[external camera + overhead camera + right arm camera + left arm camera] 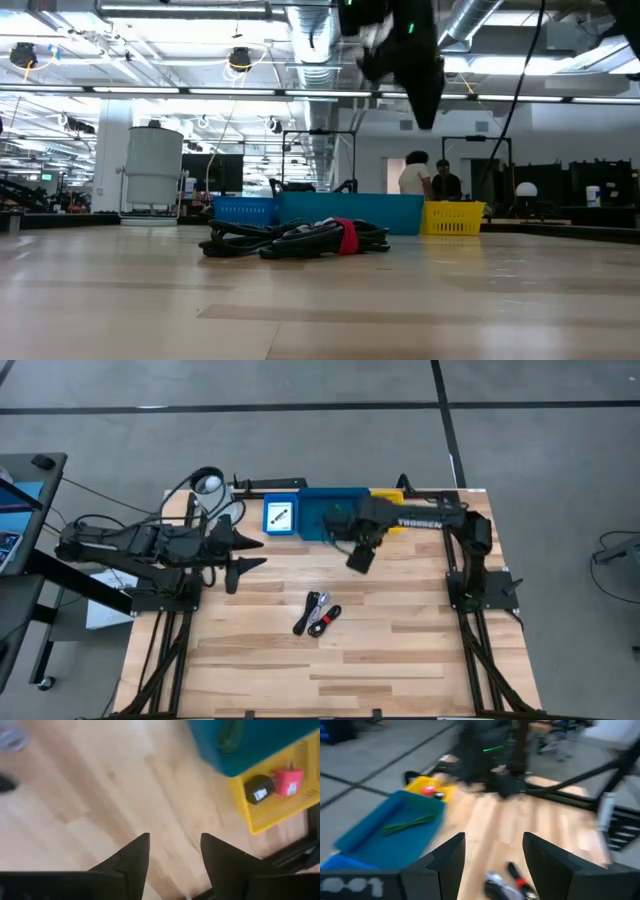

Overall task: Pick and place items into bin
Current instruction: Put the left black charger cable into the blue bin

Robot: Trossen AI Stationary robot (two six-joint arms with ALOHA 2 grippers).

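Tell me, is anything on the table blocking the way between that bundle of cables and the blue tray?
Nothing visible does. The cable bundle lies alone on bare wood, and the stretch to the wide blue tray is open. The right pincer hangs over that stretch, above the table; the left pincer waits off to the side.

Bare wood surrounds the cable bundle [317, 614] mid-table [400, 660], leaving open approach from every side. The right gripper [360, 557] hangs just before the wide blue tray [335, 510]; the left gripper [248, 553] crowds the cup [209, 486] corner.
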